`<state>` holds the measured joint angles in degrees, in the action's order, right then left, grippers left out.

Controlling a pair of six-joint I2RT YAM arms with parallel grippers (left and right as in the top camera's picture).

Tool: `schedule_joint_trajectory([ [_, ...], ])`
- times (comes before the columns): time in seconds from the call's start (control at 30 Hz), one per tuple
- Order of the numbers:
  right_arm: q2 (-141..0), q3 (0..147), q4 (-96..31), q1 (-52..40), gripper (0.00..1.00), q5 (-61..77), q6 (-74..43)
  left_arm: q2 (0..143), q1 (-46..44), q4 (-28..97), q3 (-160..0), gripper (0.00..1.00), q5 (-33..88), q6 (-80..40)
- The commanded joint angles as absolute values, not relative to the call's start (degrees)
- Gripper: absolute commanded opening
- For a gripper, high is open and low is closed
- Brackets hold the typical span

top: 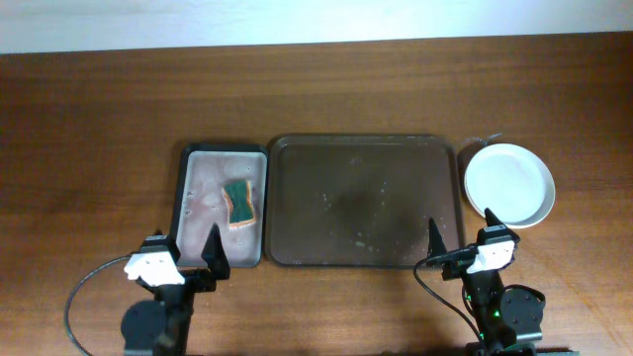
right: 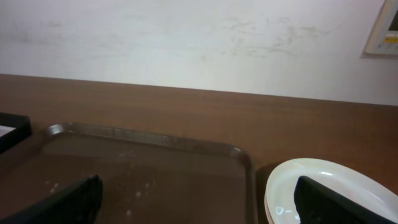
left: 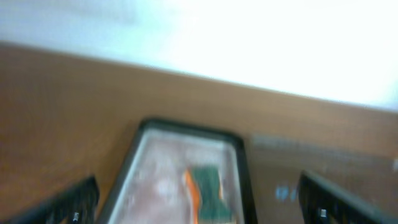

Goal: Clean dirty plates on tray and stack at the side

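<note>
Here, left gripper (top: 183, 245) and right gripper (top: 461, 233) hang low, level, facing forward; each spread wide, empty.

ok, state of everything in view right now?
large tray, no plates on it, pale specks on its floor
plates, stacked on the table right of the large tray, top one free of sauce
small tray, holds the sponge
sponge, lying loose, ungripped
left hand, open, holding nothing
right hand, open, holding nothing
</note>
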<state>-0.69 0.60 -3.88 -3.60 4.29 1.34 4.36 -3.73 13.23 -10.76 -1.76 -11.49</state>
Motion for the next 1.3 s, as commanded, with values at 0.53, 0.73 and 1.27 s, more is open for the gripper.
schedule_joint_trajectory([
  [0.53, -0.3, 0.3, -4.1, -4.1, 0.99, 4.0, 1.3, 0.3, -3.3, 4.6, -0.5, 0.99, 1.7, -0.4],
  [0.73, -0.3, 0.3, -4.1, -4.1, 0.99, 4.0, 1.3, 0.3, -3.3, 4.6, -0.5, 0.99, 1.7, -0.4],
  [1.27, -0.3, 0.3, -4.1, -4.1, 0.99, 4.0, 1.3, 0.3, -3.3, 4.6, -0.5, 0.99, 1.7, -0.4],
])
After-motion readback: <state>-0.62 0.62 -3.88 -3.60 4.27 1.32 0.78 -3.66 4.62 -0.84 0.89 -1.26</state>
